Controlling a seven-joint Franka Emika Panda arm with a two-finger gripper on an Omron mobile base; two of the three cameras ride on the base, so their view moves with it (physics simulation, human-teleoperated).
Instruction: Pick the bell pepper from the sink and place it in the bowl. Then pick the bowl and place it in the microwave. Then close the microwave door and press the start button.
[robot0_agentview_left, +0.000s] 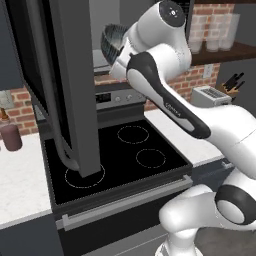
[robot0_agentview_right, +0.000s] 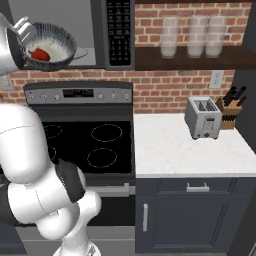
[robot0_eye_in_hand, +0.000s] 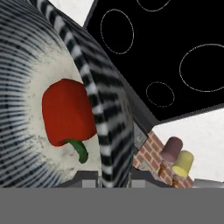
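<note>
The striped black-and-white bowl (robot0_agentview_right: 56, 41) hangs in the air in front of the microwave's (robot0_agentview_right: 100, 60) light, open cavity, above the stove. The red bell pepper (robot0_agentview_right: 40, 54) lies inside it. My gripper (robot0_eye_in_hand: 114, 177) is shut on the bowl's rim (robot0_eye_in_hand: 106, 113), and the bell pepper (robot0_eye_in_hand: 65, 111) rests on the speckled bottom just left of the rim. From the left, the bowl (robot0_agentview_left: 113, 42) sits tilted at the end of my hand. The microwave door (robot0_agentview_left: 60, 85) stands swung open, a tall dark panel on the left. The sink is out of view.
A black cooktop (robot0_agentview_left: 125, 150) lies below the bowl. A toaster (robot0_agentview_right: 202, 118) and a knife block (robot0_agentview_right: 231, 107) stand on the white counter (robot0_agentview_right: 170, 150) to the right, with glasses (robot0_agentview_right: 192, 35) on the shelf above. A maroon bottle (robot0_agentview_left: 11, 136) sits left of the stove.
</note>
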